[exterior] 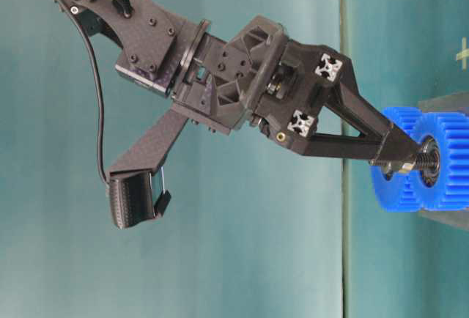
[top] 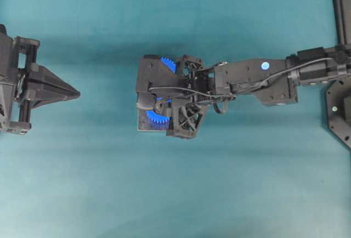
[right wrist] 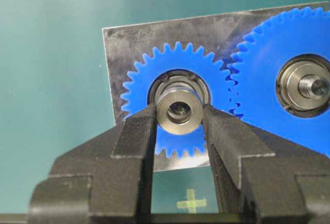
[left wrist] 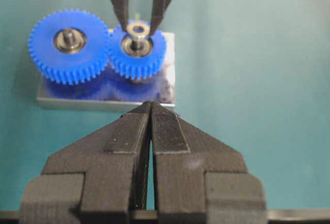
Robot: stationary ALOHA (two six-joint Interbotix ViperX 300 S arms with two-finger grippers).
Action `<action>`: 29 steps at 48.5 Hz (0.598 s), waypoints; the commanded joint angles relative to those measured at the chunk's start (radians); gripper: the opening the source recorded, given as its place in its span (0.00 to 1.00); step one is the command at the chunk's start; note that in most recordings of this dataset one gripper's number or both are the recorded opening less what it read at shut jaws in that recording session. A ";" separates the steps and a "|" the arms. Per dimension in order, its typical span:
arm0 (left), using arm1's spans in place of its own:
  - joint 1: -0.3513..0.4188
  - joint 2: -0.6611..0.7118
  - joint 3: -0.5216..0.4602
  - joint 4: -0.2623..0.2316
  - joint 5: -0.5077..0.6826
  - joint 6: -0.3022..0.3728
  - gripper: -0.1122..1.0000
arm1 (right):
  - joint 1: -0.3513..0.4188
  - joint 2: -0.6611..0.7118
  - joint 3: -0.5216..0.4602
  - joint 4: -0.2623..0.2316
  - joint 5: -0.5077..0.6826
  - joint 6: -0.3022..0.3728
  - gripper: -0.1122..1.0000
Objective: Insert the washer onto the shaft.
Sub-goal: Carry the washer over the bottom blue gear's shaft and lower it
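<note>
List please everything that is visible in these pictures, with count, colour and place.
gears: two, blue, meshed side by side on the plate, one larger, one smaller
plate: one, grey metal, flat on the table
shafts: two, metal, one through each gear centre; the larger gear's is bare
washer: one, silver, between the right jaws over the smaller gear's centre
table: one, teal cover
right gripper: black, jaws shut on the washer
left gripper: black, jaws shut, empty, apart from the plate
</note>
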 commanded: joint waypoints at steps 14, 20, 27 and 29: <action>0.000 -0.002 -0.021 0.002 -0.009 0.000 0.10 | 0.002 -0.011 -0.032 -0.006 0.002 -0.006 0.39; -0.002 -0.002 -0.021 0.002 -0.009 0.000 0.10 | 0.000 -0.011 -0.035 -0.006 0.000 -0.006 0.39; -0.002 -0.002 -0.021 0.003 -0.009 0.000 0.10 | -0.002 -0.009 -0.038 -0.006 0.000 -0.005 0.39; -0.002 -0.002 -0.020 0.002 -0.009 0.000 0.10 | -0.002 -0.009 -0.041 -0.006 0.000 -0.005 0.39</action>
